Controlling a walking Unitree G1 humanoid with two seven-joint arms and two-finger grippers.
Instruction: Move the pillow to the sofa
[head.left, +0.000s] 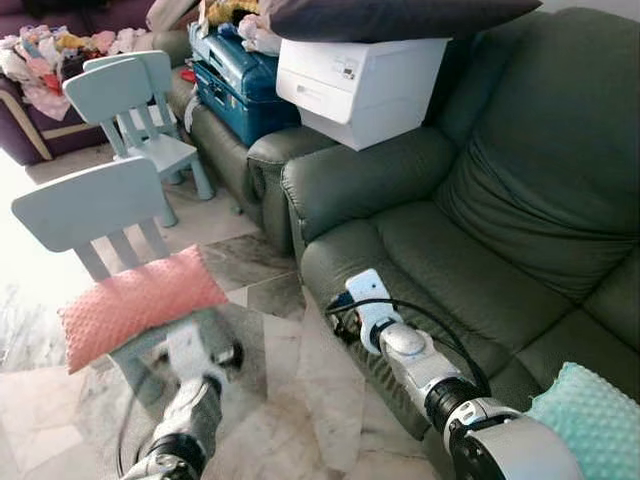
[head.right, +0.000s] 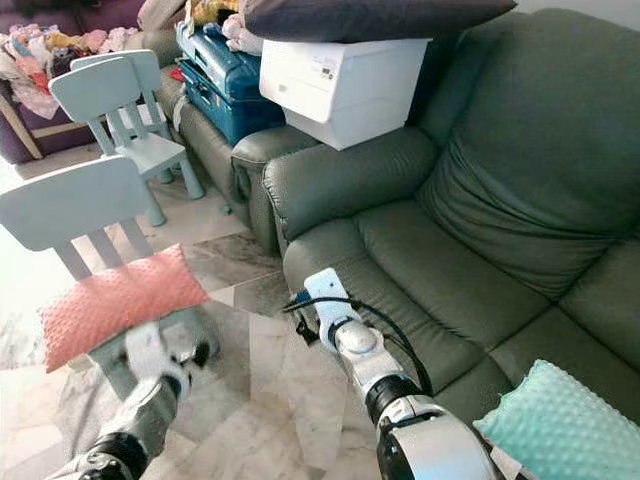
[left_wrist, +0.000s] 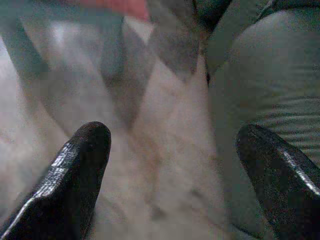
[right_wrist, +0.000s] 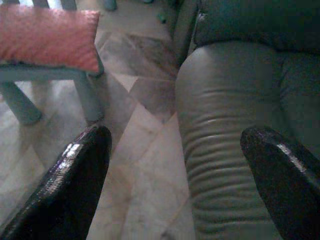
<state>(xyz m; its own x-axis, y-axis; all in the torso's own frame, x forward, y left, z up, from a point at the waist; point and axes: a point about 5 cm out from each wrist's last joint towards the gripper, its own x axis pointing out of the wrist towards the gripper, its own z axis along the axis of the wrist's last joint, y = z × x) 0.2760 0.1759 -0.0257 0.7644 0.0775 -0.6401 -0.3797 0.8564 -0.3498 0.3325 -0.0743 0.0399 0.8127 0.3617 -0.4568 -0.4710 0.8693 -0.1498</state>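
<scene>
A pink pillow (head.left: 140, 305) lies on the seat of a small pale blue chair (head.left: 85, 205) at my left. The green sofa (head.left: 470, 260) spreads across the right, its seat bare in the middle. My left gripper (left_wrist: 175, 165) is open and low over the marble floor, just below and in front of the chair, blurred by motion. My right gripper (right_wrist: 175, 165) is open by the sofa's front edge, with the pink pillow (right_wrist: 47, 37) off to one side. Nothing sits between either pair of fingers.
A teal pillow (head.left: 595, 420) rests on the sofa at the lower right. A white box (head.left: 355, 85) under a dark cushion (head.left: 400, 15) sits on the armrest, beside a blue suitcase (head.left: 235, 85). A second blue chair (head.left: 140, 100) and a clothes pile (head.left: 50, 55) stand behind.
</scene>
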